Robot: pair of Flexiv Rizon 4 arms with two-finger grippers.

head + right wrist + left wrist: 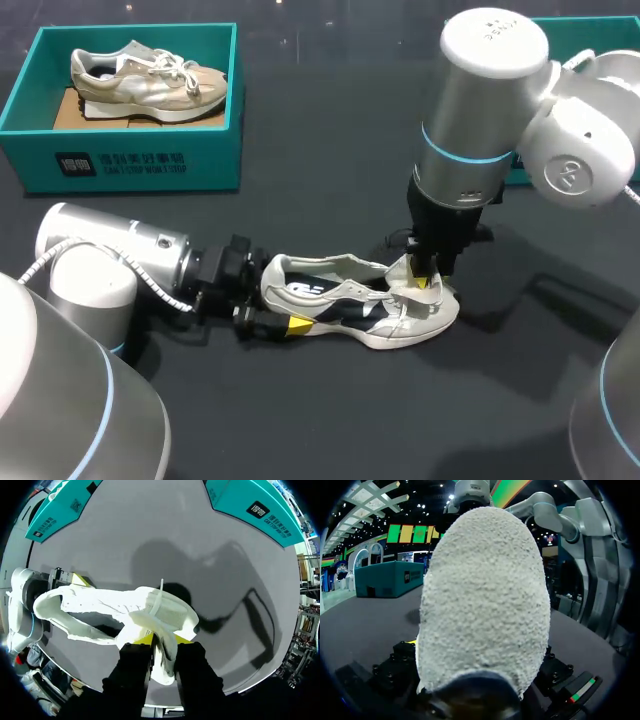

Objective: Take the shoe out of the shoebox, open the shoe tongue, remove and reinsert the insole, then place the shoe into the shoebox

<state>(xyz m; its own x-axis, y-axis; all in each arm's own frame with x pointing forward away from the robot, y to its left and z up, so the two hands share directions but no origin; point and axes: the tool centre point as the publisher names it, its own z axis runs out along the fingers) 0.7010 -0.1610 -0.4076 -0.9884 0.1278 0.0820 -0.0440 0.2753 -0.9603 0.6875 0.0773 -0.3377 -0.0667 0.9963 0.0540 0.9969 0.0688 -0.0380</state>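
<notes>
A white and navy shoe (350, 305) stands upright on the dark table, toe to the right. Its heel (485, 595) sits between the wide-spread fingers of my left gripper (285, 298), which is open; one yellow tip (298, 323) shows against the near side and the far finger is hidden. My right gripper (425, 278) comes down over the front of the shoe. In the right wrist view the right gripper (163, 641) is shut on the white tongue (162, 652), which is drawn up from the shoe's opening (100, 615).
A teal shoebox (120, 160) at the back left holds a second, beige shoe (145, 80). Another teal box (590, 30) stands at the back right behind my right arm. Both boxes also show in the right wrist view (255, 510).
</notes>
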